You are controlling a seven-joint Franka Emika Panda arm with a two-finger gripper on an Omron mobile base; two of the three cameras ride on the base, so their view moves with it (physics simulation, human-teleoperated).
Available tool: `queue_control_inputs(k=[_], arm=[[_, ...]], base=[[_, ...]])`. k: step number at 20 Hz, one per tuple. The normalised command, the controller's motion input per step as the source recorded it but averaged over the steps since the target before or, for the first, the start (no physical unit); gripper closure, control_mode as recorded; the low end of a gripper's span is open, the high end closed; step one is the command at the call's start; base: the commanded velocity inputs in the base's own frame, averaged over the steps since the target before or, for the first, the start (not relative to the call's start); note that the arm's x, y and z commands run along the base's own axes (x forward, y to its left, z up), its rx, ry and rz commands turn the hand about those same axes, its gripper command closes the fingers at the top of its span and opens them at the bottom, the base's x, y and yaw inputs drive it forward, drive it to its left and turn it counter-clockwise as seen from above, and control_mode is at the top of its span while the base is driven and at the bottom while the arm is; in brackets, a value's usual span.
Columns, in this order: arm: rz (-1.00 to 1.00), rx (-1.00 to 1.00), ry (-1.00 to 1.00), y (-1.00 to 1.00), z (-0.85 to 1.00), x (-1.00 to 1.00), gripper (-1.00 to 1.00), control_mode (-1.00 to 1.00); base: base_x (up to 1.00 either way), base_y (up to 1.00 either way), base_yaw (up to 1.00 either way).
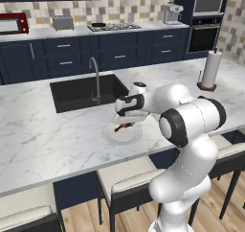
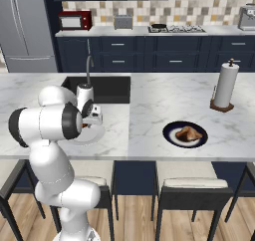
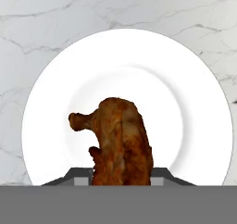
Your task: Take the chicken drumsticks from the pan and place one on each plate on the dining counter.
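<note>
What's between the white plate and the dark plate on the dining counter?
Bare marble. In the right base view, nothing sits on the dining counter between the white plate and the dark plate.

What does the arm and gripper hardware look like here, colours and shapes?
The arm is glossy white with rounded, tube-like links and dark grey to black rings at the joints. No cables or markings show. The gripper has two small dark grey finger tips, squared off, below a white hand with a black band.

Marble dining counter [image 2: 149, 98] bears white plate [image 3: 199, 126]; dark plate [image 2: 172, 138]; towel holder [image 2: 223, 85].
</note>
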Motion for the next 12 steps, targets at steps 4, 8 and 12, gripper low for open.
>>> queue_control_inputs(k=[4, 8, 12], arm=[[0.00, 0.00, -0.07, 0.16, -0.12, 0.05, 1.00, -1.00], [0.00, 0.00, -0.06, 0.15, -0.20, 0.05, 1.00, -1.00], [0.00, 0.00, 0.00, 0.11, -0.23, 0.14, 1.00, -1.00]], base=[[0.00, 0.00, 0.00], [0.00, 0.00, 0.00], [0.00, 0.00, 0.00]])
